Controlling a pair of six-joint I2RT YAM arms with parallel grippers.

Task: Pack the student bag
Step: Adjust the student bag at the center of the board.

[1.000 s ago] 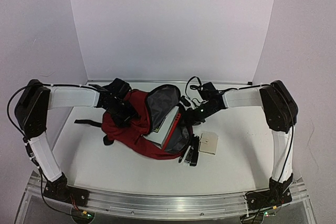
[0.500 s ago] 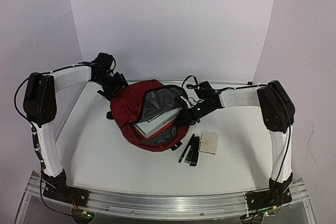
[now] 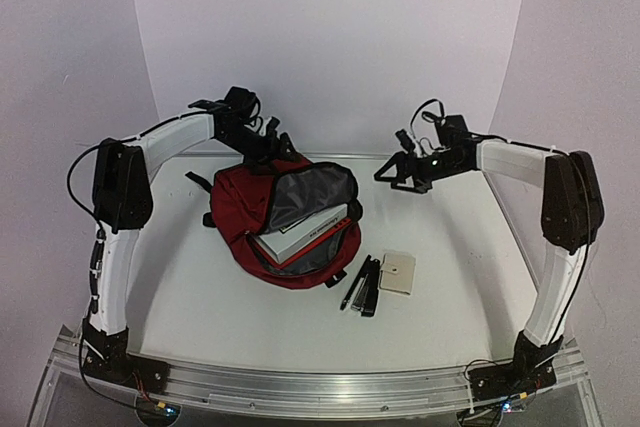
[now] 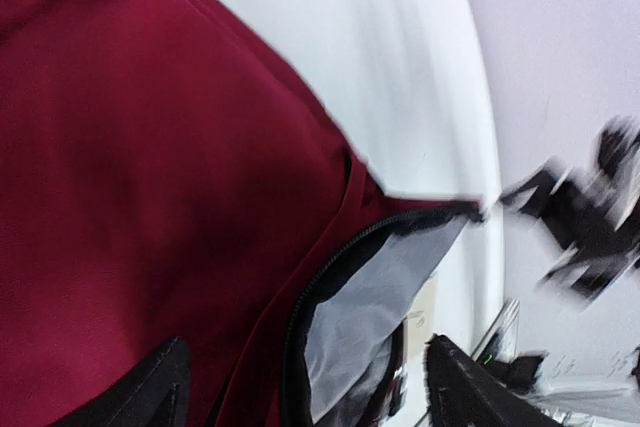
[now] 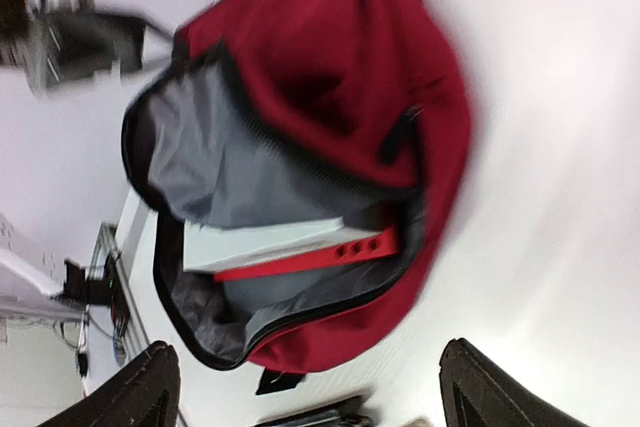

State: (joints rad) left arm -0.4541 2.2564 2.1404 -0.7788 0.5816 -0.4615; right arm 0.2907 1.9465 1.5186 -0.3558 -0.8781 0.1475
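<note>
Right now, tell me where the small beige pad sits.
In the top view the beige pad lies right of centre, just right of the black pens, near the open red backpack.

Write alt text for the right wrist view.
Open dark red student bag on a white table, a white book and red folder inside its grey lining. The right gripper hangs open and empty at the frame's bottom.

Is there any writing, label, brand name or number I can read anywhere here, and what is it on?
No text can be read in any view.
Backpack: no logo or tag shows.
White book inside it: no lettering shows; too small to tell.
Beige pad: a faint spot, too small to tell if it is print.
Both wrist views: blurred, nothing legible.
</note>
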